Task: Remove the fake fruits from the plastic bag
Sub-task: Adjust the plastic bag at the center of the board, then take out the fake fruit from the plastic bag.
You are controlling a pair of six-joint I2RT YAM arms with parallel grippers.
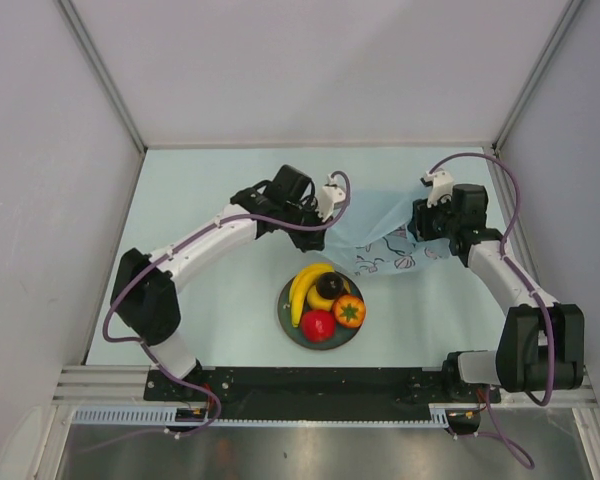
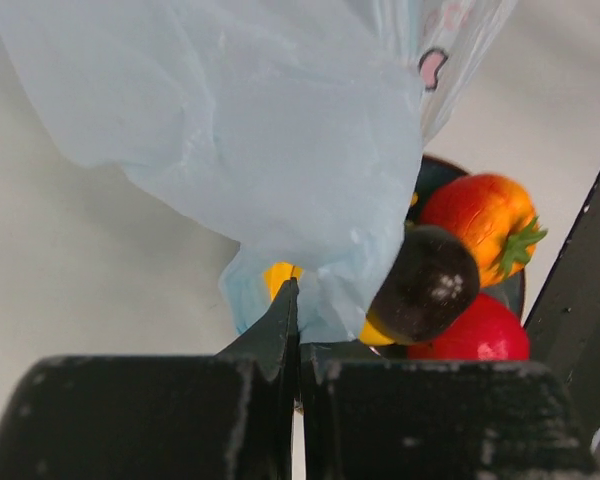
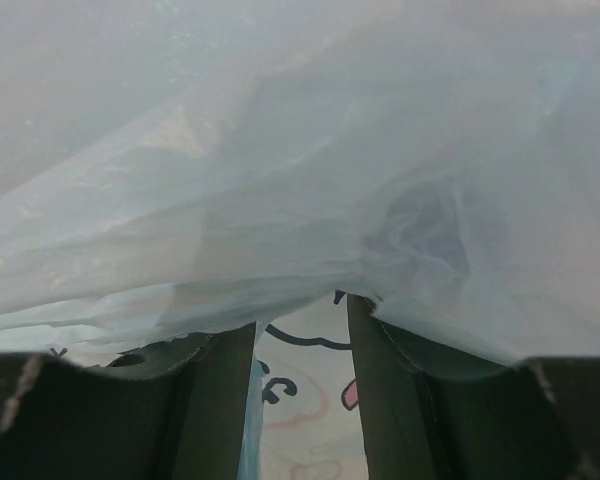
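Pale mint table, walled on 3 sides. Dark round plate sits on it near-centre, close to arm bases, w/ fake fruits piled on. Plastic bag just behind plate; can't tell if it touches the top.

Overhead, two close wrist views, plastic bag shared
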